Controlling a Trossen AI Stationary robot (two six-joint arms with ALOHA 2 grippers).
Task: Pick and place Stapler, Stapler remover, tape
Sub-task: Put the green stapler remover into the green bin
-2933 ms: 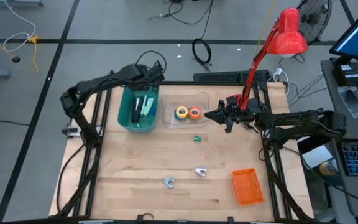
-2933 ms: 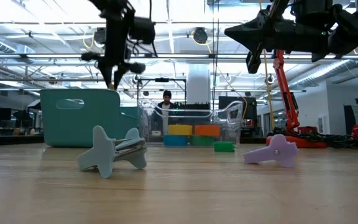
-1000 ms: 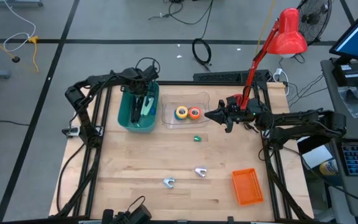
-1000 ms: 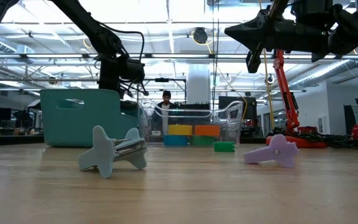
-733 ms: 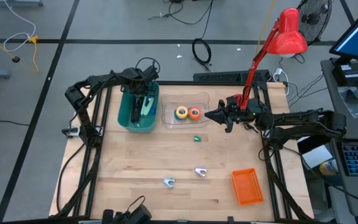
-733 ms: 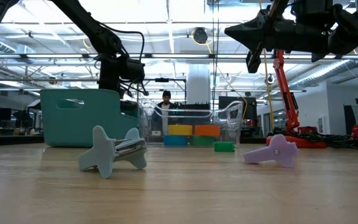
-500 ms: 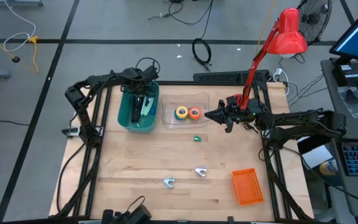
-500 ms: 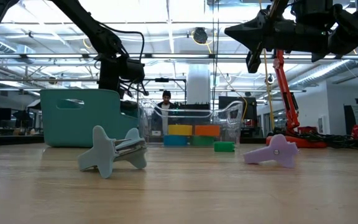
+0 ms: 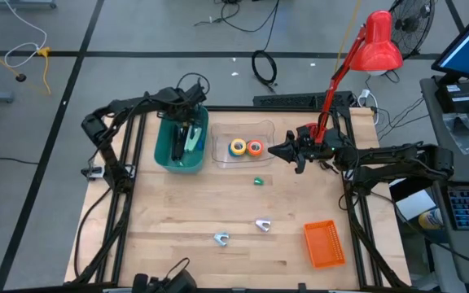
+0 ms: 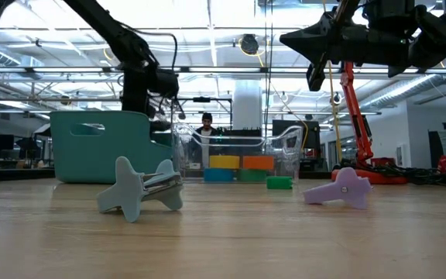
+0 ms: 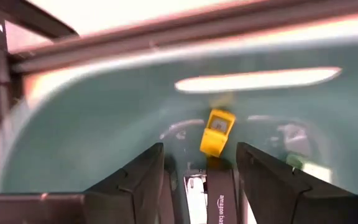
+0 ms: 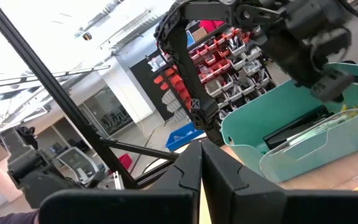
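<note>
Teal bin (image 9: 179, 148) holds the stapler (image 11: 219, 198); your left gripper (image 9: 187, 122) hangs inside it with fingers spread, probably to release it. The tape (image 9: 245, 147) sits in the clear tray (image 9: 222, 150), one small green block (image 9: 258, 181) beside. Your right gripper (image 9: 275, 151) waits there, fingers pressed together.
</note>
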